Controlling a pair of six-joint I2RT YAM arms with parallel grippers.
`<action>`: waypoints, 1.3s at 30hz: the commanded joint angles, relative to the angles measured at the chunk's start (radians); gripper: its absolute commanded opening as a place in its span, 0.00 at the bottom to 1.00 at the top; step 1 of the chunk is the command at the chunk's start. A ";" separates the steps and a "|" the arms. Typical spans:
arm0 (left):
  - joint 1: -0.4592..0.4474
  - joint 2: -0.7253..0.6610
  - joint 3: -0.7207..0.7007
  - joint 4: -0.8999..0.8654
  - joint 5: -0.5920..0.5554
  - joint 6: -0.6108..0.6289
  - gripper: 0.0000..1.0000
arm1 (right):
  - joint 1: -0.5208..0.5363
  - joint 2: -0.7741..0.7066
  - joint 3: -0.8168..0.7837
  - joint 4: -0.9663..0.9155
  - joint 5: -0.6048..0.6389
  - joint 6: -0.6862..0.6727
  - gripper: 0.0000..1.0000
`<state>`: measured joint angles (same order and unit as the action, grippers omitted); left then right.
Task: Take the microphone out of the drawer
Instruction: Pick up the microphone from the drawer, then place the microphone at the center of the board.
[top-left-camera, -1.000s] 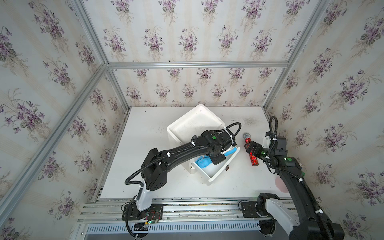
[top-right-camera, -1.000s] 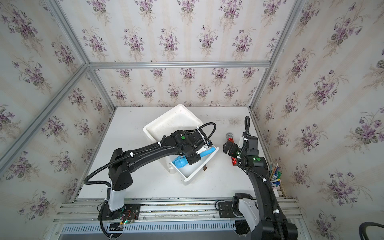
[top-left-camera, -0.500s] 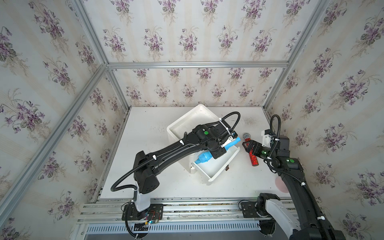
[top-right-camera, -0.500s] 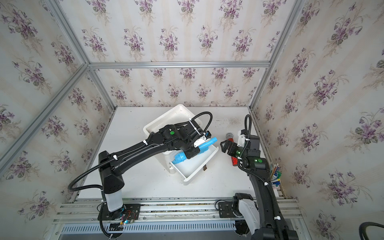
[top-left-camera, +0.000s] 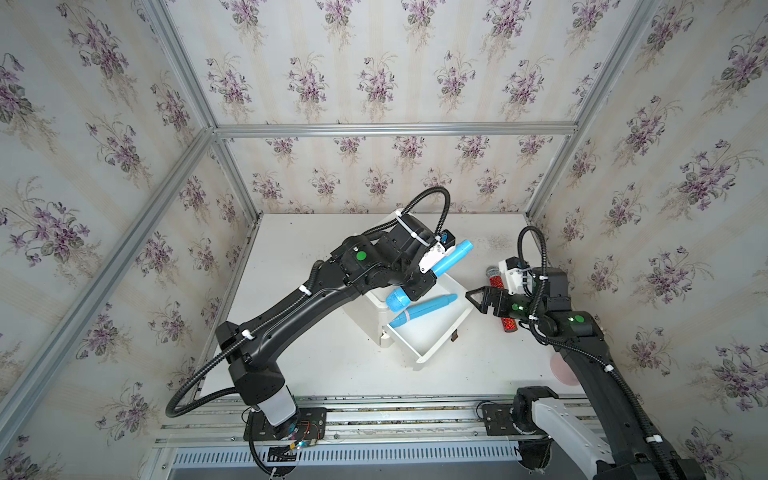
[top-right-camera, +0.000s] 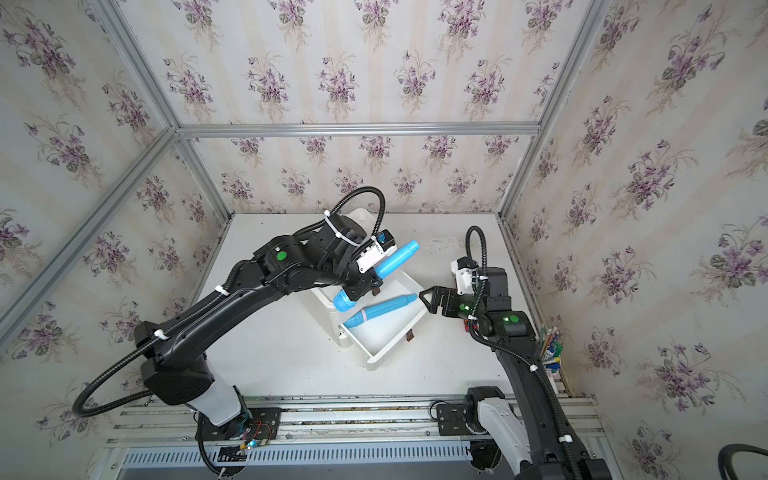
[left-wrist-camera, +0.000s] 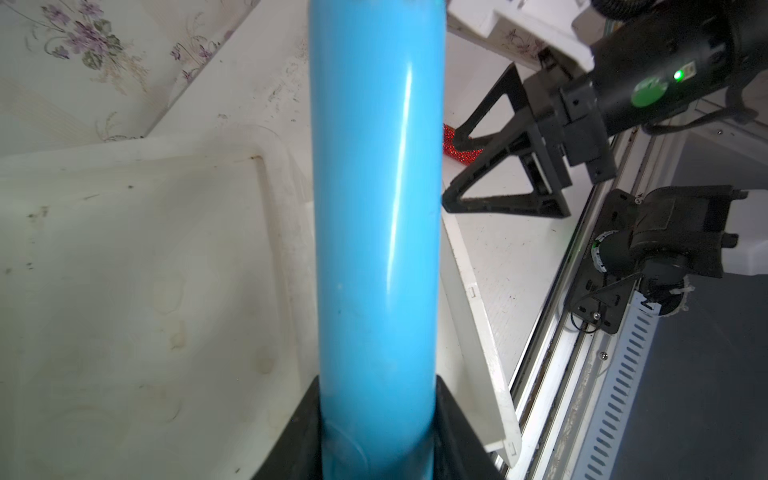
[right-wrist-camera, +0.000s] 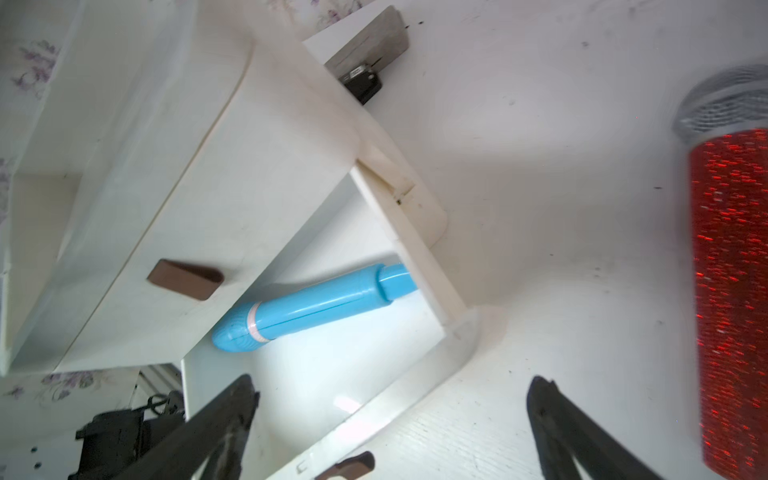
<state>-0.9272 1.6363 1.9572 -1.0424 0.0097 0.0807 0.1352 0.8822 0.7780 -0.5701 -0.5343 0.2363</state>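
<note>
Blue microphone (top-left-camera: 451, 255), clamped in left gripper (left-wrist-camera: 376, 432), hung above drawer (top-left-camera: 424, 334) mid lift-out; right gripper (right-wrist-camera: 388, 419) gaped empty, 3 o'clock. Next: tabletop (top-left-camera: 332, 365) set-down, likely.

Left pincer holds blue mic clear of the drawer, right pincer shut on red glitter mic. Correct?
No: the right pincer is open; the red glitter mic lies on the table beside it (right wrist view). Left pincer does hold the blue mic clear of the drawer.
</note>
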 joint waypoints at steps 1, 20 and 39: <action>0.025 -0.059 0.001 -0.030 -0.018 -0.021 0.27 | 0.086 0.010 0.024 0.025 0.019 -0.006 1.00; 0.675 -0.429 -0.342 -0.087 -0.045 -0.173 0.25 | 0.268 0.046 0.061 0.012 0.138 -0.044 1.00; 0.932 -0.243 -0.770 0.263 0.187 -0.318 0.22 | 0.304 0.024 0.040 0.027 0.149 -0.031 1.00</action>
<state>0.0021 1.3674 1.1919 -0.8513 0.1829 -0.2134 0.4385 0.9142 0.8242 -0.5575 -0.3897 0.2058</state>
